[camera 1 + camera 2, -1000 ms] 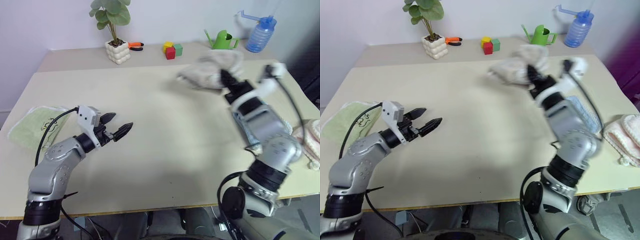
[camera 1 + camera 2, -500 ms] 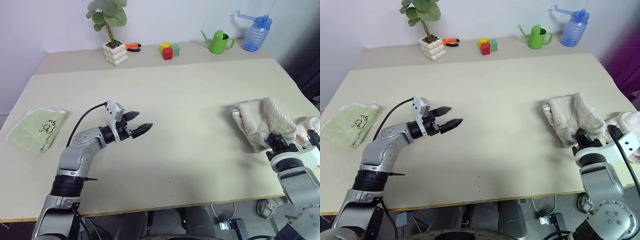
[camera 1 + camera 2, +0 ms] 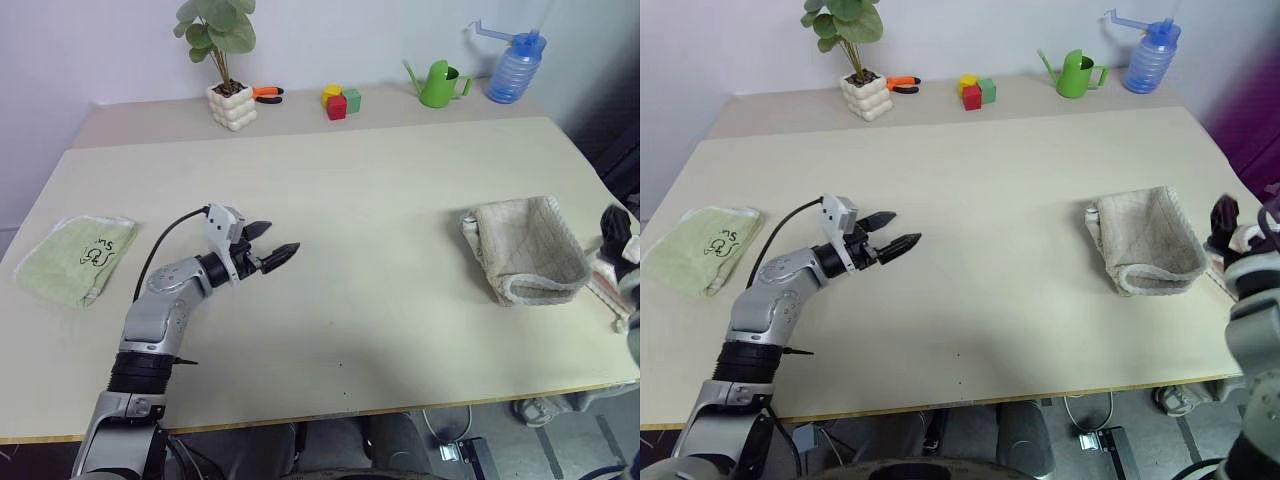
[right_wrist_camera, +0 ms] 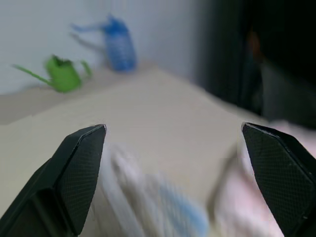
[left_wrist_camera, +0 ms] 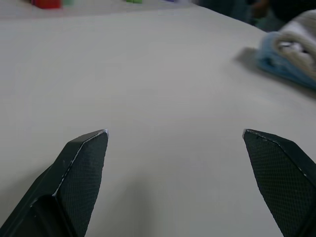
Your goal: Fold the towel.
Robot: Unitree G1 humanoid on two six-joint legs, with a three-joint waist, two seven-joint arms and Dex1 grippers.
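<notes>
Towel (image 3: 525, 247): beige terry, folded into thick rectangular bundle, whitish corded edge curving along near end, lying flat on tabletop (image 3: 380, 190) near right edge. Light blue towel (image 5: 284, 69) peeks out beneath it. Right gripper (image 3: 1232, 232) just beside towel at tabletop's right edge, jaws spread wide, holding nothing. Left gripper (image 3: 270, 250) over tabletop middle-left, well apart from towel, jaws wide open, empty. Light green towel (image 3: 75, 258) at far left.

towel (image 3: 524, 249): beige, whitish edging | small towel (image 3: 75, 257): light green, dark mark | watering can (image 3: 439, 83): green | spray bottle (image 3: 513, 66): blue
</notes>
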